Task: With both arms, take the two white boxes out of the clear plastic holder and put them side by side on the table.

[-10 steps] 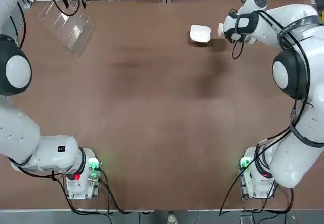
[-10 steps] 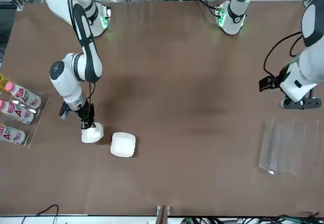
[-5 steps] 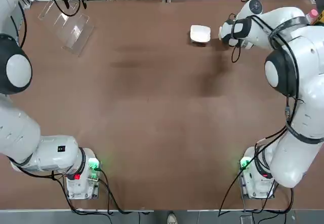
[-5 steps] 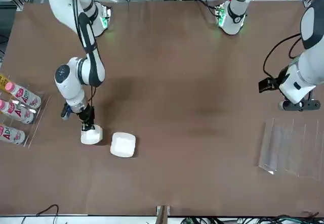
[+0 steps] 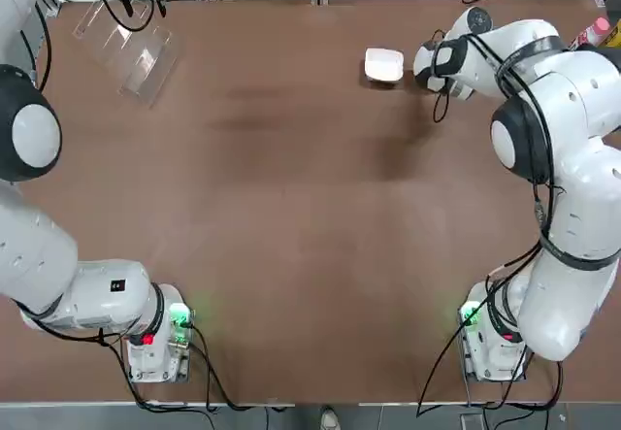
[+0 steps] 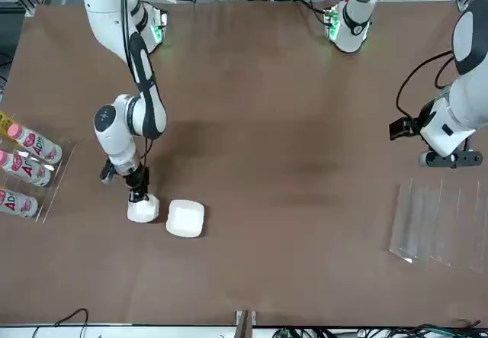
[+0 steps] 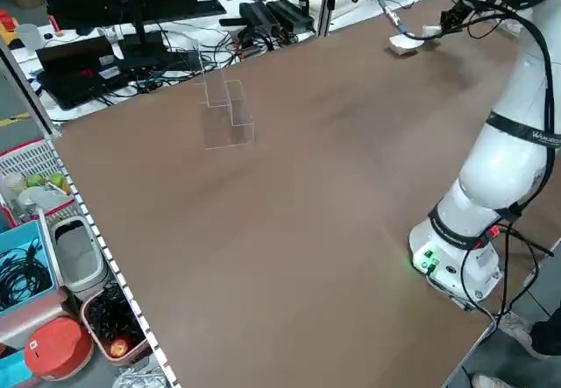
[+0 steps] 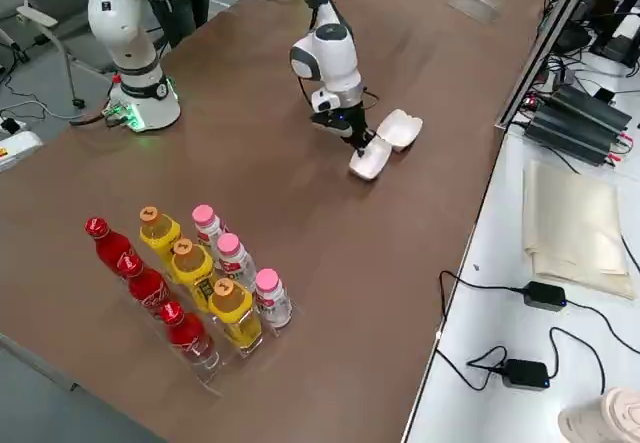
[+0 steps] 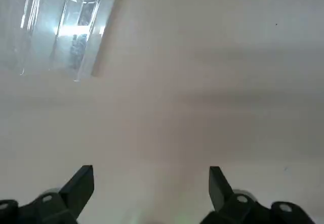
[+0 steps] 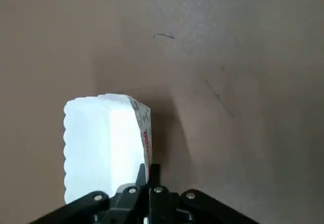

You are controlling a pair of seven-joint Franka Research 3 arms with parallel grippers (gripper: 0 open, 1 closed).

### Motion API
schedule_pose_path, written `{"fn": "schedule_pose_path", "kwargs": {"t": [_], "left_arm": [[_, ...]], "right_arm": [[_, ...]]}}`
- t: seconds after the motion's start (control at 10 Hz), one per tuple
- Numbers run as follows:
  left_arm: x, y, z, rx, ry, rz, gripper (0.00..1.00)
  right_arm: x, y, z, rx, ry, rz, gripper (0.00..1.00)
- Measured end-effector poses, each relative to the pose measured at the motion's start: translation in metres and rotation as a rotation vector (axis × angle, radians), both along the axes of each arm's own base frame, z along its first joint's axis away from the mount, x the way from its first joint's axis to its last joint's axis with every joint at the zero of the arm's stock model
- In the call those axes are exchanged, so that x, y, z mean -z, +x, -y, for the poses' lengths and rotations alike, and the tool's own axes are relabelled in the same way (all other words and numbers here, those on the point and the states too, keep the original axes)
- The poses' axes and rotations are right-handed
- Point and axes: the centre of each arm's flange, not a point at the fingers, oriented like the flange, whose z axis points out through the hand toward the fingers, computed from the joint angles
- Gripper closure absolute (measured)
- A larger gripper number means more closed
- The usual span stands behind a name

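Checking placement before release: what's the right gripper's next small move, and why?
Probably open and release. The right gripper is shut on the second white box, which looks down at the table beside the first white box. The clear holder is empty, and the left gripper hangs open.

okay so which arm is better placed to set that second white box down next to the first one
Right. Its tool is shut on the second white box, right beside the first box lying on the table. The left tool is open and empty, far across the table by the clear holder.
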Motion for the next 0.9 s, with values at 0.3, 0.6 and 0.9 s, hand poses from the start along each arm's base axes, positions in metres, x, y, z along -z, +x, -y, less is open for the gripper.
{"fn": "schedule_pose_path", "kwargs": {"t": [0.3, 0.6, 0.9], "left_arm": [[0.0, 0.0, 0.0, 0.001, 0.0, 0.0, 0.0], [0.0, 0.0, 0.0, 0.001, 0.0, 0.0, 0.0], [0.0, 0.0, 0.0, 0.001, 0.0, 0.0, 0.0]], "right_arm": [[0.002, -0.001, -0.007, 0.018, 0.004, 0.007, 0.98], [0.005, -0.002, -0.018, 0.029, 0.008, 0.008, 0.98], [0.006, -0.002, -0.02, 0.032, 0.008, 0.009, 0.98]]}}
